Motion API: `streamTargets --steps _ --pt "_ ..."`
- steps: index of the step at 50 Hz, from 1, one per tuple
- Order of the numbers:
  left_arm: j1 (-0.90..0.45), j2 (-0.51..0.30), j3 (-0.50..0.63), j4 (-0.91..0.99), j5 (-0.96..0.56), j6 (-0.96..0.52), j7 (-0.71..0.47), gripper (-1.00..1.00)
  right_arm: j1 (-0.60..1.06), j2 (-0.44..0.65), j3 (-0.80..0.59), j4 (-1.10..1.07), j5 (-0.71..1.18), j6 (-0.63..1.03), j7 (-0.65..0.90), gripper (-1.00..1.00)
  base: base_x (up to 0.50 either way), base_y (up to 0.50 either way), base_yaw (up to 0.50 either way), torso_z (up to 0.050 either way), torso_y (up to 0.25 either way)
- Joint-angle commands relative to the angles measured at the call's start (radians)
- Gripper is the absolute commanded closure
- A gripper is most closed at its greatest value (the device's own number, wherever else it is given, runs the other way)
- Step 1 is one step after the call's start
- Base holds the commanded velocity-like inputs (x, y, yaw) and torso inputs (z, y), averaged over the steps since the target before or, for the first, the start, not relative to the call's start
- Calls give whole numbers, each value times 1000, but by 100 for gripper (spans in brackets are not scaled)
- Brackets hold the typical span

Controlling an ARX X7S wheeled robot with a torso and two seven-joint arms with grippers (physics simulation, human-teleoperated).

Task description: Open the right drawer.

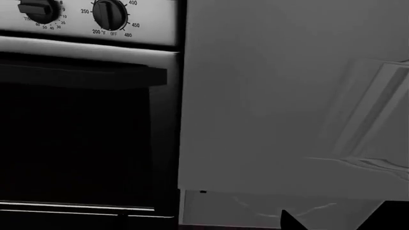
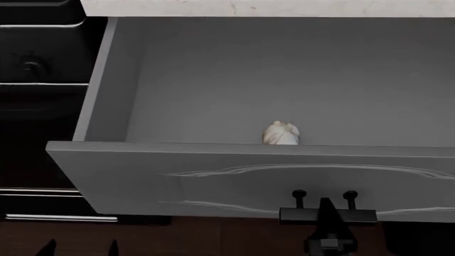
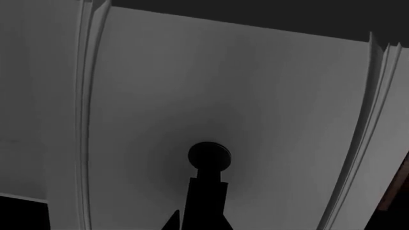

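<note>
The right drawer [image 2: 235,181] is pulled far out from under the pale countertop, and its grey inside is open to the head view. Its black bar handle [image 2: 359,215] hangs on two posts on the moulded front. My right gripper [image 2: 327,217] is shut on that handle. In the right wrist view the handle [image 3: 206,184] shows end-on against the drawer front [image 3: 255,96], with my right gripper [image 3: 198,224] clamped around it. My left gripper [image 2: 80,249] is open and low, beside the stove, holding nothing. In the left wrist view the drawer front [image 1: 268,105] fills the right half of the frame beyond my left gripper [image 1: 338,224].
A small whitish lump [image 2: 281,133] lies inside the drawer near its front wall. The black stove [image 2: 35,106] stands directly left of the drawer, its dials [image 1: 110,13] and dark oven door [image 1: 76,139] close to my left arm. The countertop edge [image 2: 270,7] overhangs the back.
</note>
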Motion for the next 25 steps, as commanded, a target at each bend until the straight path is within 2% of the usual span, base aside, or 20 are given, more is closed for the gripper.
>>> streamTargets --steps 1,25 --pt "1 -3 3 3 -1 0 -4 -100 -8 -3 -20 -25 -78 11 16 100 -191 0 0 0 0" --pt "-1 -7 9 3 -5 3 -9 -100 -10 1 -18 -35 -82 15 11 100 -187 0 0 0 0"
